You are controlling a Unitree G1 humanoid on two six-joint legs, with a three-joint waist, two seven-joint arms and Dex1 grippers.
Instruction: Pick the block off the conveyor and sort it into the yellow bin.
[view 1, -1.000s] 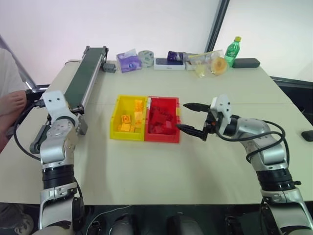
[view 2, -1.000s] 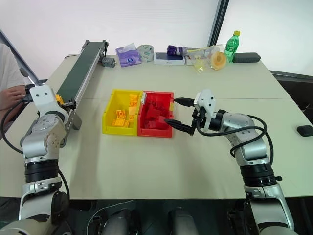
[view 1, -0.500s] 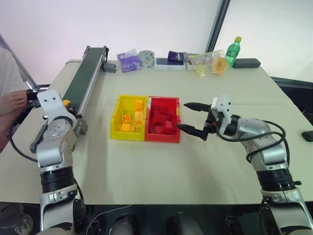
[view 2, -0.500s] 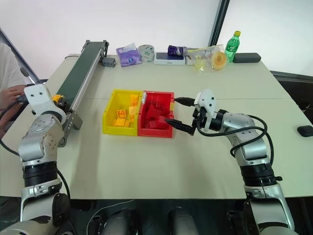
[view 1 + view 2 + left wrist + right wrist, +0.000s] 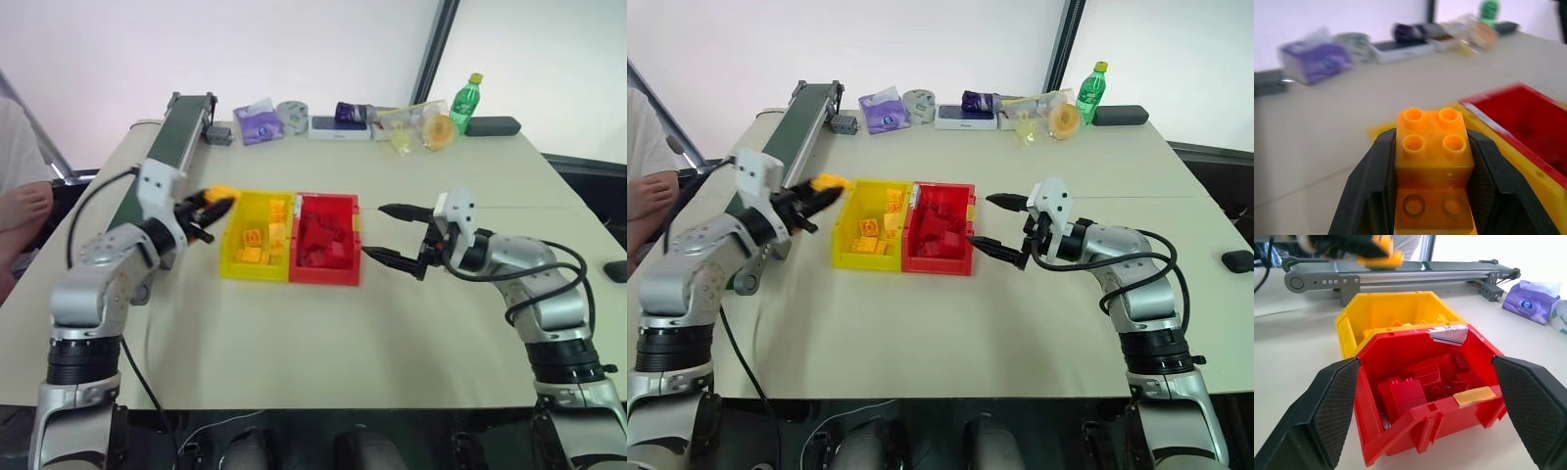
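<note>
Left eye view: we see the left gripper [image 5: 217,199] clamped on the block [image 5: 223,192], held in the air just beside the yellow bin [image 5: 229,257], off the conveyor [image 5: 172,147]. Our right gripper [image 5: 394,235] sits with fingers spread wide and empty, just beside the red bin [image 5: 325,271]. Left wrist view: block [image 5: 1432,152] pinched between both fingers [image 5: 1370,183], studs facing the camera, over the yellow bin's edge. Right wrist view: we look between spread fingers [image 5: 1332,404] into the red bin [image 5: 1400,347] of red bricks [image 5: 1409,391], yellow bin [image 5: 1376,311] behind.
</note>
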